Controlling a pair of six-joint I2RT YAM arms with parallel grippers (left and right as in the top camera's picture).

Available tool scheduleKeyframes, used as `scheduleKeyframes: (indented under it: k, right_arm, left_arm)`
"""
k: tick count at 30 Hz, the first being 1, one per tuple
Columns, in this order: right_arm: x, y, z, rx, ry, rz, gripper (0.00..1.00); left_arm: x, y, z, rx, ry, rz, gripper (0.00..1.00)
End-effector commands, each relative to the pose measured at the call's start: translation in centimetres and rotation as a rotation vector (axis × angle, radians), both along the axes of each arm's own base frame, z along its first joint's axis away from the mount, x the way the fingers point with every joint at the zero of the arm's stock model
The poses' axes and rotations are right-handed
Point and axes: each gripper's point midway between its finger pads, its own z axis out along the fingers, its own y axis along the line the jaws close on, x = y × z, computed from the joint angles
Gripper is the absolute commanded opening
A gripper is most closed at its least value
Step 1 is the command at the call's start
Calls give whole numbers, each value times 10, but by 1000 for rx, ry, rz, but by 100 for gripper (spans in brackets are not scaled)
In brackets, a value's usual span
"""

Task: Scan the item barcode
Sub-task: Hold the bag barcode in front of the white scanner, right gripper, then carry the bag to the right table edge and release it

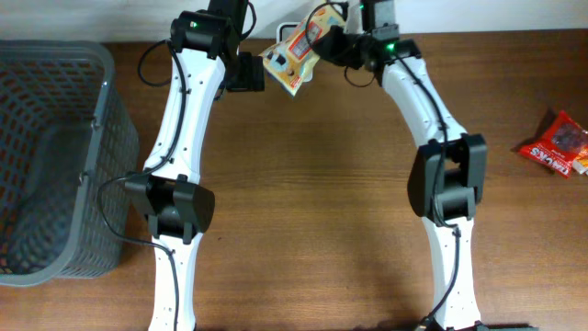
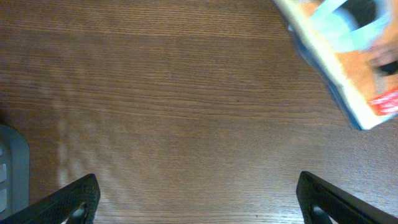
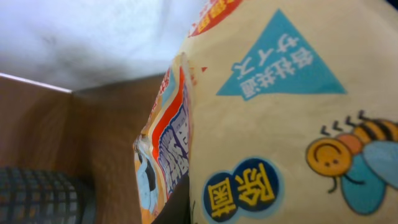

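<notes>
A brown wooden table (image 1: 303,184) fills the overhead view, and a large grey mesh basket (image 1: 50,156) is set on its left side, from the far edge down toward the near one. The left arm (image 1: 179,119) and the right arm (image 1: 432,119) are both stretched from the near edge toward the far edge, where their ends are brought close together. A yellow packet of cleaning wipes is held above the table at the far middle, tilted, its right end pinched in the clenched right gripper (image 1: 333,41). In the right wrist view the packet's printed face fills most of the picture, so the fingers themselves are hidden, and a white wall, a strip of table and a corner of the basket are seen past its left edge. The left gripper (image 2: 199,202) is seen spread wide and holding nothing, just left of the packet, with bare wood between its fingertips (image 2: 78,199) and a blurred corner of the packet in the upper right of its view. A small red snack packet (image 1: 559,145) lies at the right edge of the table, well apart from both arms.
</notes>
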Motion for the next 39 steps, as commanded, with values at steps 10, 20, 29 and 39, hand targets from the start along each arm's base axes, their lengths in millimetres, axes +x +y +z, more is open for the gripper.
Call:
scheduleKeyframes:
  k: [10, 20, 29, 39]
  right_arm:
    - [-51, -212, 53, -123, 282, -509, 4]
    - [-41, -13, 92, -106, -121, 101, 4]
    - [-27, 69, 18, -44, -90, 168, 4]
    - [-15, 41, 11, -16, -36, 111, 4]
  left_arm:
    - [-1, 0, -2, 9, 4, 0, 99]
    - [-1, 0, -2, 9, 4, 0, 99]
    - [-1, -1, -2, 9, 4, -2, 99]
    - [-1, -1, -2, 8, 4, -2, 99]
